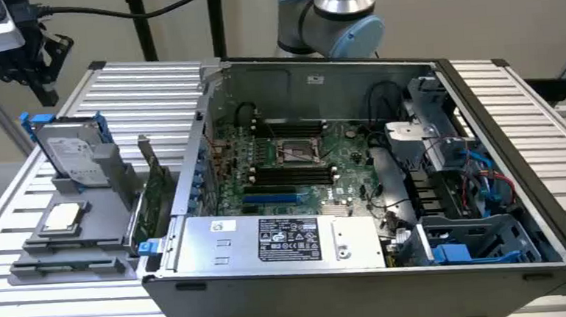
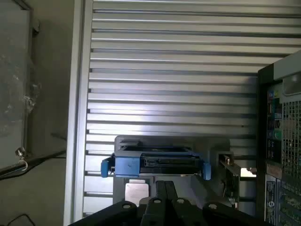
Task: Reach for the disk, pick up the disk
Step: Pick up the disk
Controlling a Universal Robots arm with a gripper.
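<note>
Wrist view, nearest first: the gripper (image 2: 165,186) has its two dark fingers drawn together, with only a thin seam between them and nothing in their grasp. Just past the fingertips lies the processor chip (image 2: 136,192), a small silver square lying flat. Beyond it stands the disk (image 2: 157,162), seen edge-on, framed in bright blue and seated in a grey holder (image 2: 171,141). The fingers are clear of the disk and do not touch it. Behind the holder run the ribbed aluminium slats of the table (image 2: 178,70), and the perforated rear panel of the computer case (image 2: 282,155) stands beside the holder. In the exterior view the same order holds. Closest to the camera is the power-supply box (image 1: 278,240) with its black label, mounted at the front of the open case, and the motherboard (image 1: 293,158) lies deeper inside. On the exterior view's left of the case the holder carries the chip lying flat. Behind the chip the disk stands upright, its white label facing the camera and its blue frame showing along both edges. The gripper hangs above the disk, toward the exterior view's left, apart from it. Farthest back, the arm's base (image 1: 338,15) rises behind the case.
</note>
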